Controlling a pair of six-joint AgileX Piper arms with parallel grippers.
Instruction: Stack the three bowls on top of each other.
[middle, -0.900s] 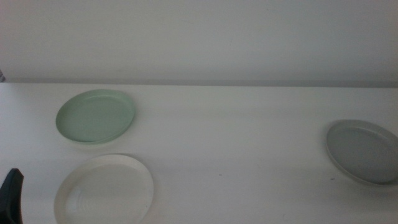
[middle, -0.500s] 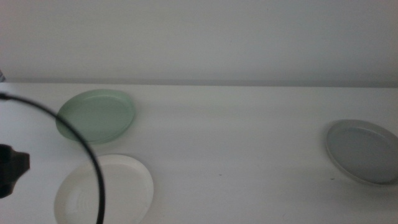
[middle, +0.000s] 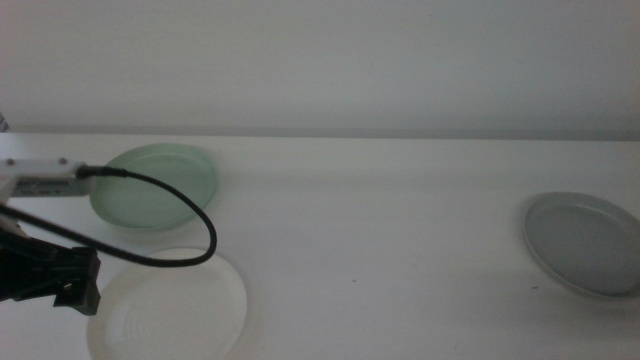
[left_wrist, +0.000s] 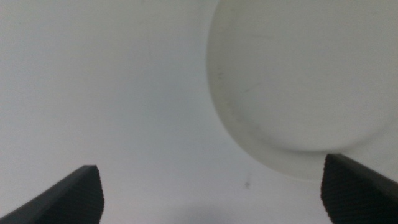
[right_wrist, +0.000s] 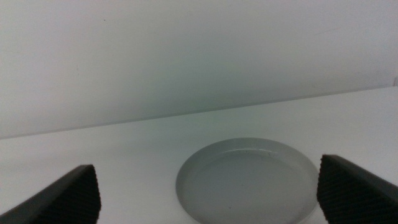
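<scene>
Three bowls lie apart on the white table (middle: 380, 230). The pale green bowl (middle: 155, 187) is at the back left, the white bowl (middle: 175, 305) is in front of it, and the grey bowl (middle: 585, 242) is at the far right. My left gripper (middle: 75, 282) reaches in from the left, over the white bowl's left rim. Its wrist view shows the left gripper (left_wrist: 214, 199) open above bare table, with the white bowl (left_wrist: 305, 81) just beyond the jaws. The right gripper (right_wrist: 211, 202) is open, hanging near the grey bowl (right_wrist: 245, 180), and stays outside the middle view.
A black cable (middle: 180, 215) loops from the left arm's white wrist unit (middle: 40, 180) across the green bowl's front rim. A pale wall (middle: 320, 60) rises behind the table's back edge. Bare tabletop lies between the left bowls and the grey bowl.
The left arm has come in from the picture's left edge and moved right, and its gripper now hangs over the white bowl's left rim. The bowls have not moved.
</scene>
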